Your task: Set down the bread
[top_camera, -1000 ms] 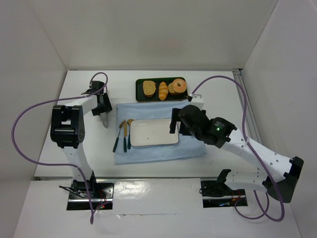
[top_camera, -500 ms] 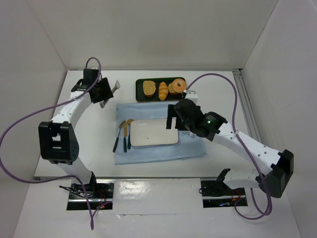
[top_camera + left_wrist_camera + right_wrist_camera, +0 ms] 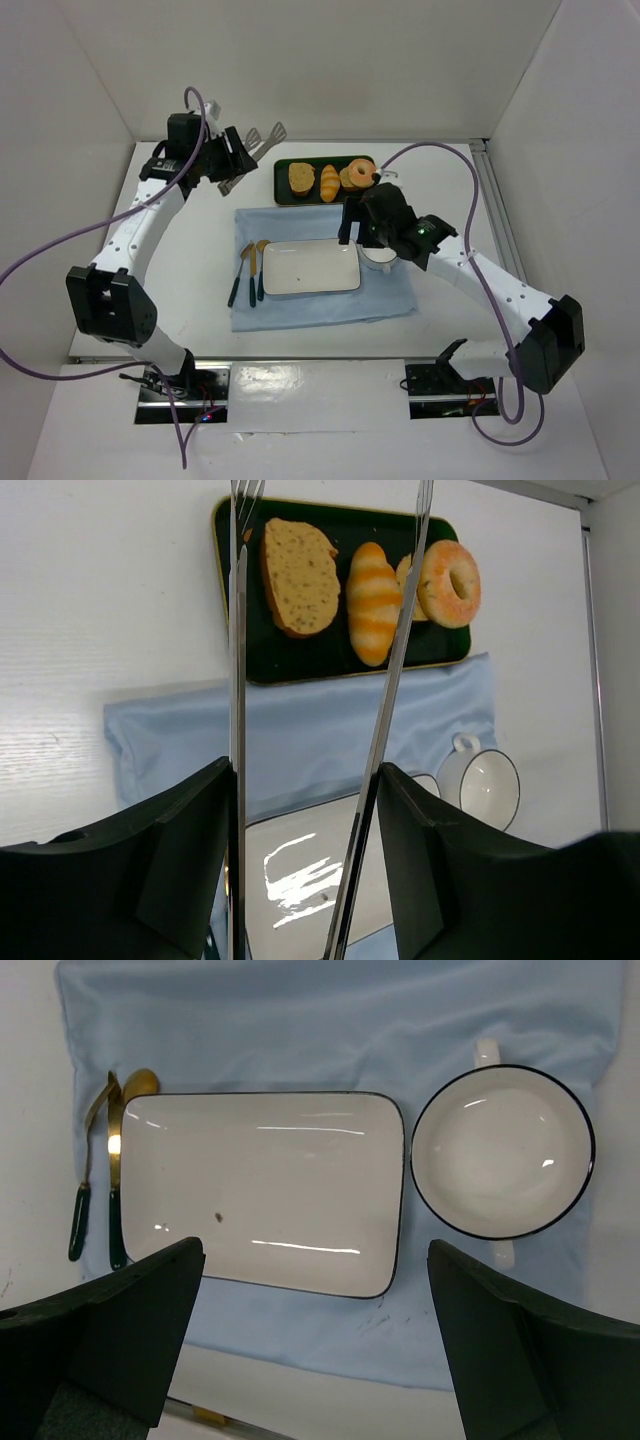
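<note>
A dark green tray (image 3: 283,196) is sitting at the far side of the white table (image 3: 180,270). A striped orange roll (image 3: 330,183) is lying in it just beside a glazed donut (image 3: 358,175). A light blue cloth (image 3: 320,305) is lying spread in front of the tray. A white rectangular plate (image 3: 310,267) is resting on the cloth, with gold cutlery (image 3: 250,272) lying along its left side and a white bowl (image 3: 503,1152) sitting at its right. Metal tongs (image 3: 255,142) are hanging left of the tray, arms apart.

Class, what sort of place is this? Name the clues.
Likely a lab test bench staged as a meal table: white walled enclosure, two bolted robot arms, and a blue cloth set with a plate.
</note>
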